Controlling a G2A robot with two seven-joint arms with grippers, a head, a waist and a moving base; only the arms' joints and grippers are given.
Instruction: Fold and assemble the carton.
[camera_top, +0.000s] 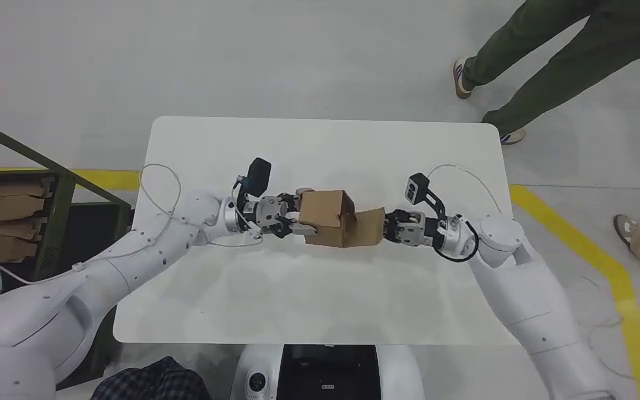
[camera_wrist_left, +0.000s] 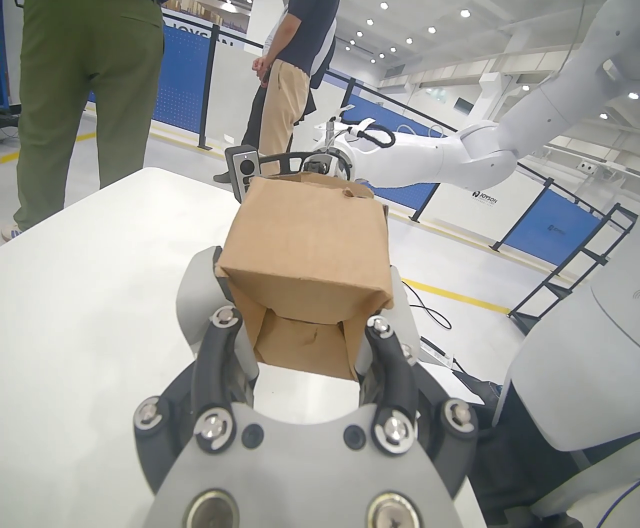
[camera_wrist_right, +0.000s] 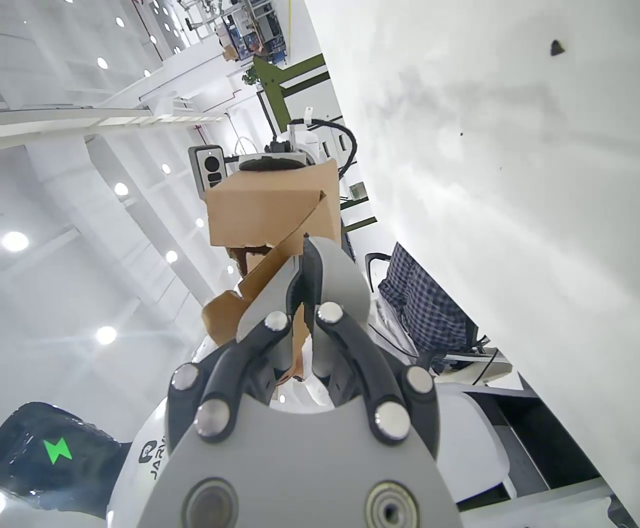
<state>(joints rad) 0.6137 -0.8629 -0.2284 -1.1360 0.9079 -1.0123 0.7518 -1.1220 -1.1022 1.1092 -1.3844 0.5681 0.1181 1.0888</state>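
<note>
A brown cardboard carton (camera_top: 327, 217) hangs above the middle of the white table (camera_top: 200, 290), held between both arms. My left gripper (camera_top: 288, 216) clasps its left end; in the left wrist view the carton (camera_wrist_left: 305, 250) sits between the fingers (camera_wrist_left: 200, 295), its open end toward the camera. My right gripper (camera_top: 388, 226) is shut on an open flap (camera_top: 367, 227) at the carton's right end. In the right wrist view the fingertips (camera_wrist_right: 320, 260) pinch the flap (camera_wrist_right: 260, 280), with the carton body (camera_wrist_right: 270, 210) beyond.
A green rack holding flat cardboard (camera_top: 22, 215) stands off the table's left edge. A person's legs (camera_top: 540, 60) are on the floor beyond the far right corner. Yellow floor tape (camera_top: 570, 240) runs to the right.
</note>
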